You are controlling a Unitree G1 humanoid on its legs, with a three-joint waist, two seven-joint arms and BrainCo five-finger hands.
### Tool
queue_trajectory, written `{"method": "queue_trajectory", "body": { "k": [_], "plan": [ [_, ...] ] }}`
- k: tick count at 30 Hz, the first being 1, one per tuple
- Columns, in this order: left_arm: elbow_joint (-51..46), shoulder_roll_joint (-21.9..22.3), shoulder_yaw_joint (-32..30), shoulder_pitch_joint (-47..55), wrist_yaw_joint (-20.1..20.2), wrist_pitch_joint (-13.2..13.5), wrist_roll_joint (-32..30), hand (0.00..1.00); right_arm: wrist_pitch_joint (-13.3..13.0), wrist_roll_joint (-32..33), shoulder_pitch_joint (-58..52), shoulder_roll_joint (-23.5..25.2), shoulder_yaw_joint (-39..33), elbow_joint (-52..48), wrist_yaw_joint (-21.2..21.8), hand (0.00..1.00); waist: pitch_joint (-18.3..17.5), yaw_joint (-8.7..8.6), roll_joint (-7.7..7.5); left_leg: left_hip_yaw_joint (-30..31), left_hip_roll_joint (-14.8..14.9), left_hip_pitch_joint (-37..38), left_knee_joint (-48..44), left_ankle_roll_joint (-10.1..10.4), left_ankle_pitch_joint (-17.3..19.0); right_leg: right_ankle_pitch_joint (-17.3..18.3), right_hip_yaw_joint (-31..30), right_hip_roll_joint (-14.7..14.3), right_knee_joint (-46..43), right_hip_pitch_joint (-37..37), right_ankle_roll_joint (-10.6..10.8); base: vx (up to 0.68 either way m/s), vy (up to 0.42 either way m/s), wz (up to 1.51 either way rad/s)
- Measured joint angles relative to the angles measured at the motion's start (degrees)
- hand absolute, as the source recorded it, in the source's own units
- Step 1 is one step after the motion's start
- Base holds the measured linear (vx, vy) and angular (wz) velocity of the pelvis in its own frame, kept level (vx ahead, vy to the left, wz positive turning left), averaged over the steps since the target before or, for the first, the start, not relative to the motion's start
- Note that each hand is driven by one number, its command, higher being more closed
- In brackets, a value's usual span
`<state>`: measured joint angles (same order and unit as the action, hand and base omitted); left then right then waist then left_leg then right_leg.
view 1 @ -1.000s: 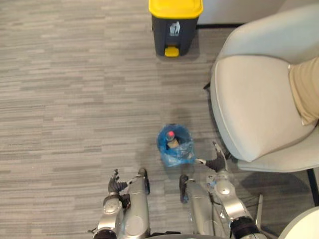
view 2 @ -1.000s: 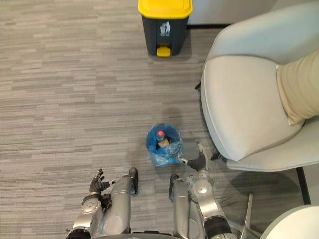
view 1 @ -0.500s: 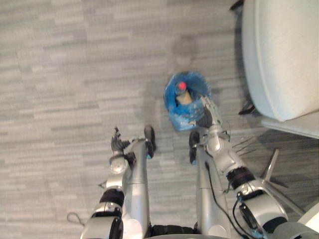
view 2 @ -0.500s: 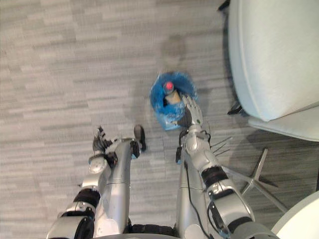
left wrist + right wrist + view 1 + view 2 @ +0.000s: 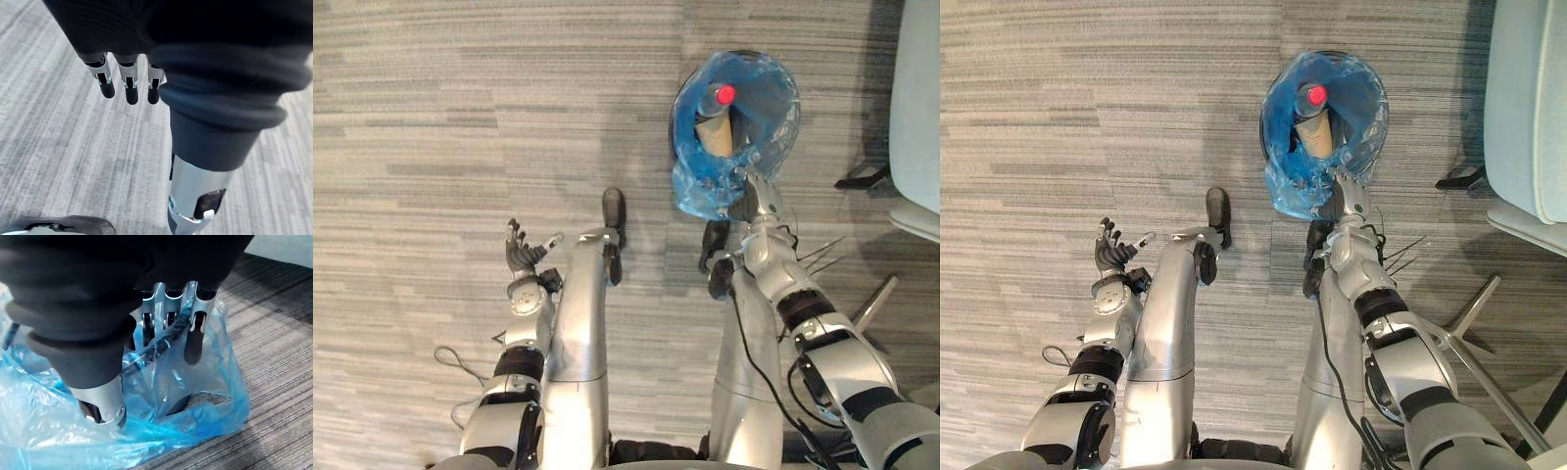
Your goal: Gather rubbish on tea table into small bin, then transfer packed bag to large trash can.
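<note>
So, bin [image 5: 674, 110]: small and round, it stands on the floor [image 5: 460, 117] straight ahead of you and off to your right side.
Bag [image 5: 766, 108]: blue and see-through. It lines the bin, with its mouth open and its loose edge bunched over the near rim.
Rubbish: inside the bag you have a bottle [image 5: 720, 98] with a red cap, and a tan item [image 5: 717, 137] just beside it.
Right hand [image 5: 756, 201]: your arm is stretched forward and the hand is at the near edge of the bag, touching the plastic. In the wrist view, blue film lies across the hand and the bin's dark rim runs past it. You cannot tell whether it has a grip on the film.
Left hand [image 5: 521, 257]: low at your left, over bare floor and well apart from the bin. Its fingers [image 5: 128, 88] are loosely spread and hold nothing.
Chair [image 5: 922, 108]: pale, at the right edge, near the bin but not touching it.
</note>
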<state>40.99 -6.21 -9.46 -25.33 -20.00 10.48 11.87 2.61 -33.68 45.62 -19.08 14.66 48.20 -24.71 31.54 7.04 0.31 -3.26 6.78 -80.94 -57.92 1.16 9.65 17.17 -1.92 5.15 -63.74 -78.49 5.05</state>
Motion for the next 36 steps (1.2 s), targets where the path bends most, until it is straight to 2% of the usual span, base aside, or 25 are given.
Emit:
{"method": "queue_trajectory", "body": {
  "k": [5, 10, 15, 21, 26, 28, 29, 30, 34, 36],
  "plan": [
    [0.00, 0.00, 0.08, 0.35, 0.10, 0.00, -0.25, 0.00, -0.35, 0.68, -0.11, -0.12, 1.74, -1.92, -0.15, 1.00, 0.00, -0.09, -0.01, -0.24, 0.03, 1.00, 0.43, 0.01, -0.12, 0.00, -0.10, 0.01, 0.21, 0.72, 0.00, 0.00, 0.000, 0.00],
    [-0.89, 0.30, 0.33, 1.96, 0.96, -0.07, -0.64, 0.00, -1.10, 2.77, -3.31, 0.42, 2.02, -9.92, -0.24, 1.00, -0.02, -0.34, -0.05, -0.02, 0.20, 5.44, 3.30, 0.23, -1.15, -0.43, 0.46, -0.11, 2.65, 5.08, -0.64, 0.00, 0.000, 0.00],
    [-1.18, 0.29, 0.23, 4.58, 1.03, -0.40, -1.23, 0.00, -1.54, 7.11, -8.07, 1.92, 1.71, -18.37, -0.02, 1.00, -0.08, -1.40, -0.19, 0.23, 0.19, 10.83, 7.54, 0.54, -2.47, -1.19, 1.76, -0.12, 6.77, 10.65, -0.82, 0.00, -0.004, 0.01],
    [-2.15, 2.19, 1.66, 9.30, 2.80, -1.56, -2.77, 0.00, -2.13, 11.35, -17.46, 6.63, -0.31, -26.13, 1.42, 1.00, -0.23, -1.66, -0.67, -0.54, 0.16, 24.94, 16.31, 1.00, -3.75, -3.24, 2.42, 0.01, 15.76, 24.72, -1.64, 0.05, -0.041, -0.01],
    [-2.20, 3.99, 3.25, 13.68, 5.00, -2.84, -3.82, 0.00, -2.32, 14.50, -27.51, 10.53, -3.53, -34.67, 3.19, 1.00, -1.12, -2.19, -2.02, -1.35, -0.89, 38.79, 25.42, 0.97, -5.50, -4.16, 3.96, 1.11, 23.96, 38.37, -1.52, 0.10, -0.056, 0.07],
    [-2.19, 4.20, 4.26, 16.87, 5.66, -3.48, -4.27, 0.00, -2.44, 19.24, -32.76, 13.44, -5.66, -38.81, 4.85, 1.00, -2.58, -3.01, -3.14, -1.30, -1.22, 45.57, 29.60, 1.03, -6.73, -4.90, 5.19, 1.23, 28.78, 45.69, -1.58, 0.16, -0.034, 0.13],
    [-2.17, 4.25, 4.34, 17.69, 5.96, -3.71, -4.29, 0.00, -2.45, 19.96, -34.34, 14.24, -5.95, -39.94, 4.95, 1.00, -3.51, -3.11, -3.53, -1.31, -1.28, 46.98, 30.57, 1.10, -6.82, -4.98, 5.41, 1.26, 29.83, 47.11, -1.55, 0.21, -0.018, 0.09],
    [-2.14, 4.43, 4.45, 19.44, 6.30, -3.98, -4.65, 0.00, -3.11, 22.18, -37.54, 15.70, -7.14, -41.78, 5.66, 1.00, -5.70, -3.10, -4.27, -1.42, -1.38, 49.68, 32.36, 1.22, -6.93, -5.06, 5.63, 1.23, 31.80, 49.92, -1.48, 0.22, -0.021, 0.06],
    [-2.11, 5.43, 5.06, 24.31, 7.58, -4.62, -6.06, 0.00, -5.72, 30.33, -46.20, 18.60, -9.89, -47.73, 8.48, 1.00, -12.77, -3.27, -4.44, -2.32, -1.32, 58.14, 37.25, 1.23, -6.92, -6.17, 6.01, 0.82, 39.17, 58.93, -1.02, 0.16, -0.004, -0.05],
    [-2.03, 5.25, 5.05, 26.07, 7.62, -4.90, -6.31, 0.00, -6.68, 32.82, -47.40, 19.01, -10.25, -49.53, 9.51, 1.00, -14.78, -3.21, -4.27, -3.94, -0.76, 60.63, 38.68, 1.24, -6.91, -7.70, 4.46, 0.00, 42.37, 61.23, -0.82, 0.07, 0.040, -0.52]
  ]
}}
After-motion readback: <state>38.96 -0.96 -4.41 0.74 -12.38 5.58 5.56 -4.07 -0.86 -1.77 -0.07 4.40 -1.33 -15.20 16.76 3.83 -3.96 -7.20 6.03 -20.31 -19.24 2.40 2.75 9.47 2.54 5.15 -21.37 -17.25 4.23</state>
